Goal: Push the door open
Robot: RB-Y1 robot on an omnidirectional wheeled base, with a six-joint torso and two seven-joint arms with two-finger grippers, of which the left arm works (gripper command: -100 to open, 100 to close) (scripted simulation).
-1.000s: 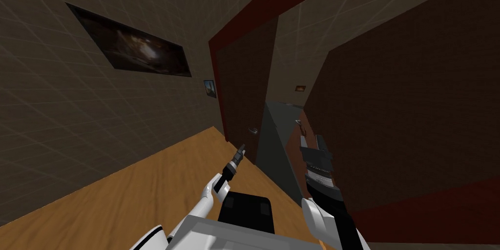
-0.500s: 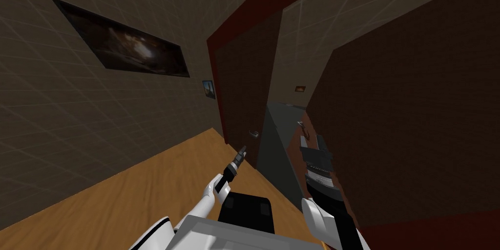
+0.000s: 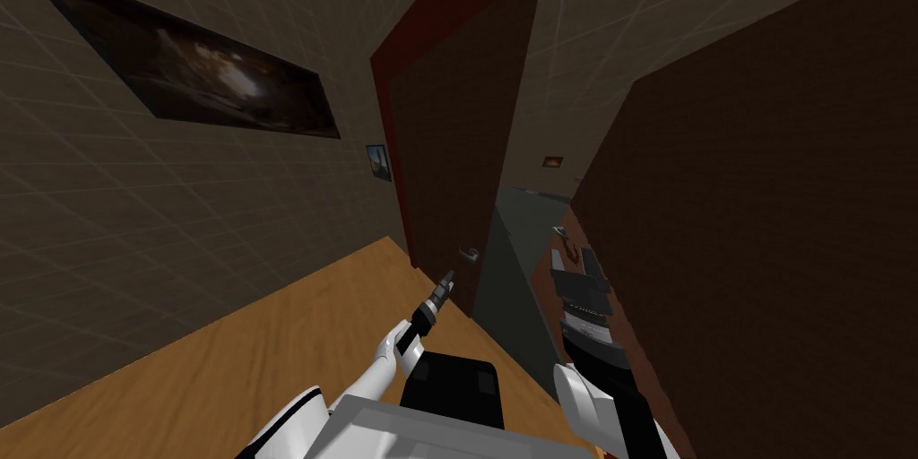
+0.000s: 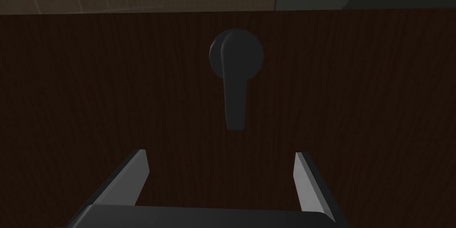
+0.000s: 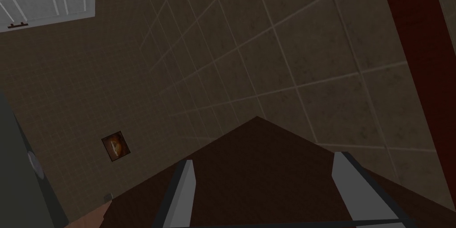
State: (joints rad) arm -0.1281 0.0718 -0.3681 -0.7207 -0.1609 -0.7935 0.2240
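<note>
A dark brown door [image 3: 457, 149] in a dark red frame [image 3: 384, 122] stands ajar ahead, its dark lever handle [image 3: 468, 253] near its free edge. My left gripper [image 3: 447, 279] is just short of the door, a little below the handle. In the left wrist view the gripper [image 4: 220, 153] is open, facing the door face [image 4: 89, 105], with the lever handle [image 4: 234, 74] just beyond the fingertips and untouched. My right gripper [image 3: 574, 261] is open [image 5: 265, 158] beside a second dark brown door [image 3: 762, 212] on the right, holding nothing.
Between the two doors a gap shows a grey floor [image 3: 506, 247] and a tiled wall with a small picture [image 3: 552, 160]. A long dark picture [image 3: 197, 73] hangs on the left wall above a wooden floor [image 3: 269, 346]. The right door's handle [image 3: 560, 231] sits by my right gripper.
The whole head view has shifted: I have moved closer to the doors, which look larger, and the wall picture has slid left. Both arms keep their pose relative to me.
</note>
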